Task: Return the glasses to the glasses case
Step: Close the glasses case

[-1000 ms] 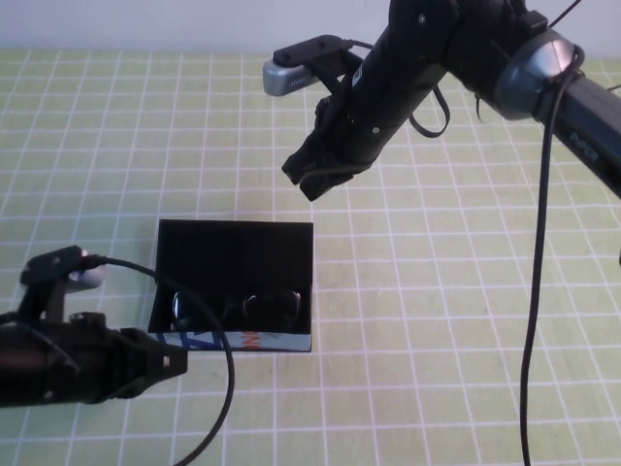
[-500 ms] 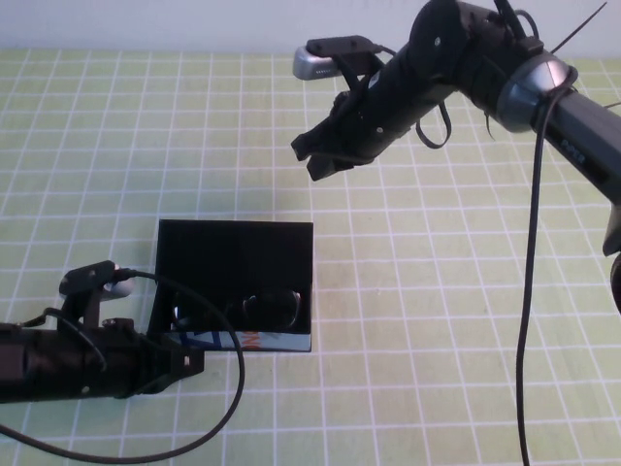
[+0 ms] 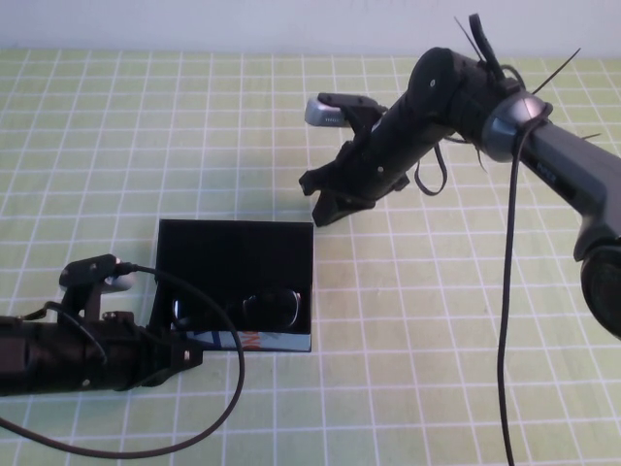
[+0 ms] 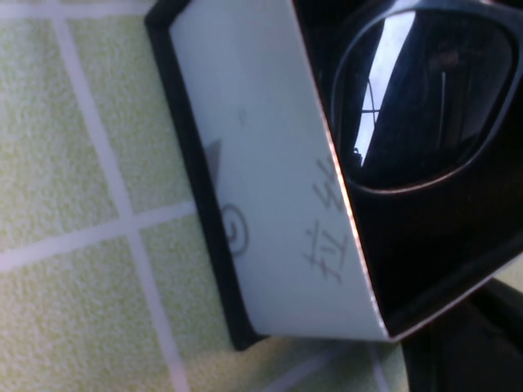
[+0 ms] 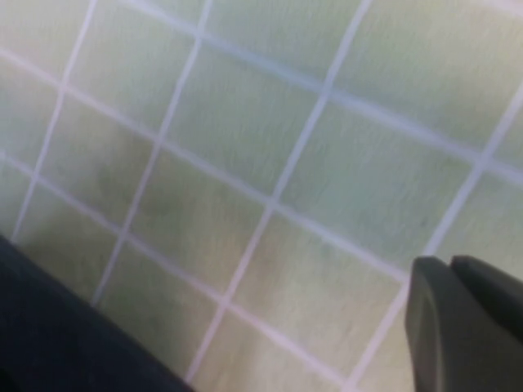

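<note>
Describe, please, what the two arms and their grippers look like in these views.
Both arms are black, jointed tubes with loose black cables. The right arm has a silver-grey joint collar, cable ties sticking out, and a silver wrist camera; its right gripper is black. The left arm carries a similar camera; the left gripper is black.

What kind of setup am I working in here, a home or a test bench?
Probably a test bench: a green grid-patterned tablecloth, only a black rectangular glasses case holding black-framed glasses, left gripper beside it, shut right gripper above the table.
</note>
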